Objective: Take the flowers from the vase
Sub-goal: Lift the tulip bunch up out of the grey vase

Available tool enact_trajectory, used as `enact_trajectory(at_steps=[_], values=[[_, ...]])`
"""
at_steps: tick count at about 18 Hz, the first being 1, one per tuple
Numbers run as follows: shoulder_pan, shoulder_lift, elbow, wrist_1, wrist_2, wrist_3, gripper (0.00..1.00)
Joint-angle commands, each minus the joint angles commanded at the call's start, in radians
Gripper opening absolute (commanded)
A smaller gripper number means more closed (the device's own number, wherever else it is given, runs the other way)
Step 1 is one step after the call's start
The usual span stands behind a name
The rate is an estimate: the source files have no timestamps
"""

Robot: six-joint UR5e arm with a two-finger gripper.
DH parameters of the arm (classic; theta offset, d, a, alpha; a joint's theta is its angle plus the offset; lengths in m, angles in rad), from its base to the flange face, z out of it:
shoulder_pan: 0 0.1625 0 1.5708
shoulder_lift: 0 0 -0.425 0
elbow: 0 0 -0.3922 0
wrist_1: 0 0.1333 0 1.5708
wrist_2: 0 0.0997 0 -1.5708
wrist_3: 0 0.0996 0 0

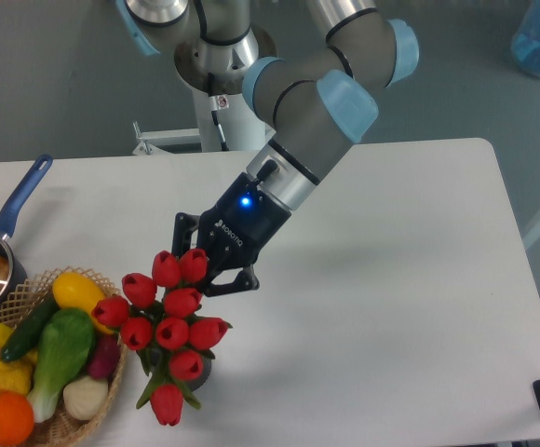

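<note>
In the fixed camera view, your gripper (216, 272) sits behind the flowers (169, 328), and the red heads hide the fingertips, so you cannot tell from here whether the jaws are clenched on the stems or released. The arm is rising, well above the table, and slanted, likely so the fingers meet the stems below the blooms. The bunch leans over the vase (198, 372), of which only a dark sliver shows beneath the leaves; the stems appear to be partly in it. The wicker basket (112, 386) of vegetables stands just beside the bunch, leaving little room on that side.
</note>
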Motion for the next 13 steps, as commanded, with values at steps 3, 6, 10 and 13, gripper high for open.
enact_trajectory(at_steps=[3,6,10,13], values=[[0.014,0.009,0.014,-0.002,-0.031,-0.035,0.00],[0.028,0.011,0.032,-0.002,-0.051,-0.055,0.00],[0.038,0.011,0.067,-0.002,-0.066,-0.100,0.00],[0.058,0.011,0.087,-0.002,-0.103,-0.115,0.00]])
